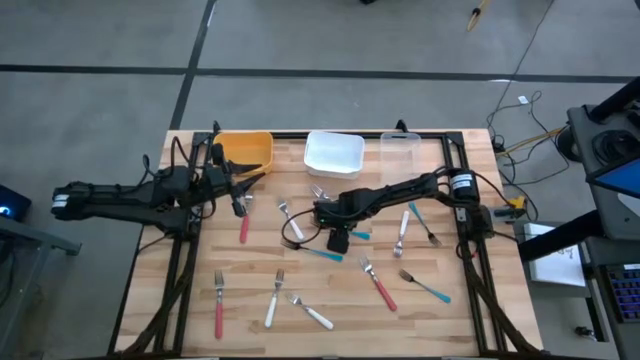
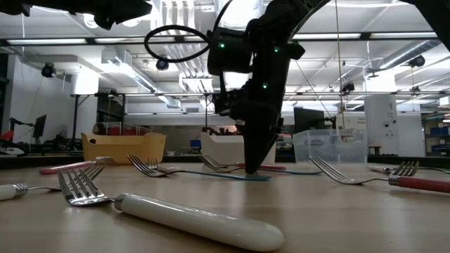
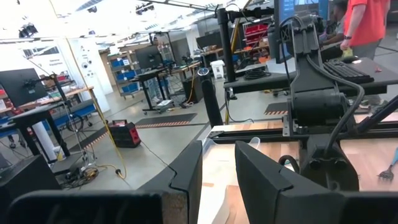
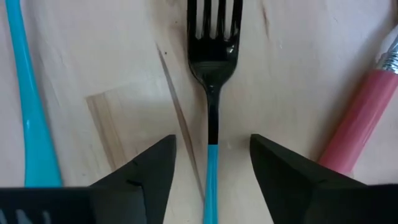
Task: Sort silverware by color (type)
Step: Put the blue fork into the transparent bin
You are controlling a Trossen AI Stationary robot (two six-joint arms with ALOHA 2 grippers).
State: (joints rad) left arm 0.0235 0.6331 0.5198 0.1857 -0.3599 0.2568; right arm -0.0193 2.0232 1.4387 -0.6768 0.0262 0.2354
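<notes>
Your right arm reaches in from the table's right edge and stretches across to the middle, wrist bent so the right gripper [image 1: 338,240] points straight down at the wood. Its fingers [image 4: 149,169] stand apart, one on each side of a teal-handled fork [image 4: 211,93] that lies flat between them; in the right wrist view neither pad touches the handle. A second teal handle [image 4: 28,99] lies to one side of that fork, and a pink handle [image 4: 357,121] to the other. Your left arm is held high along the table's left edge, with the left gripper [image 1: 240,195] just beside the orange bin [image 1: 243,150]. Its fingers [image 3: 186,180] show a narrow gap with nothing visible between them.
</notes>
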